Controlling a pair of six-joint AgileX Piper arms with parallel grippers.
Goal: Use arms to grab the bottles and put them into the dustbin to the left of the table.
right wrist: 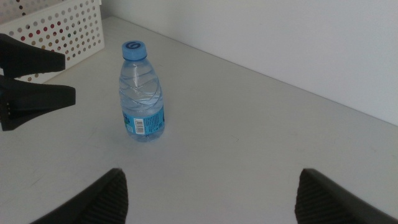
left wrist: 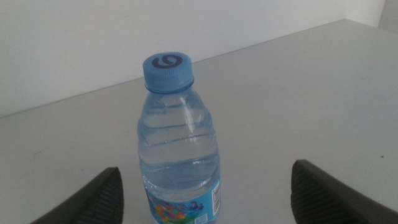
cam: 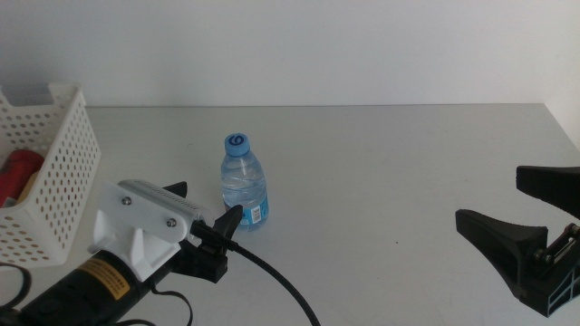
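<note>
A clear water bottle (cam: 244,184) with a blue cap stands upright on the table (cam: 381,172), left of centre. My left gripper (cam: 205,205) is open just in front of it, not touching; in the left wrist view (left wrist: 206,166) the bottle (left wrist: 179,149) stands between and beyond the jaws. My right gripper (cam: 489,197) is open and empty at the right edge, far from the bottle (right wrist: 141,93). The white perforated dustbin (cam: 63,172) stands at the left with a red can (cam: 20,170) inside. The yellow-liquid bottle is out of view.
The dustbin (right wrist: 62,28) and the left gripper (right wrist: 37,81) also show in the right wrist view. A black cable (cam: 272,276) trails from the left arm across the table's front. A white wall stands behind the table's far edge.
</note>
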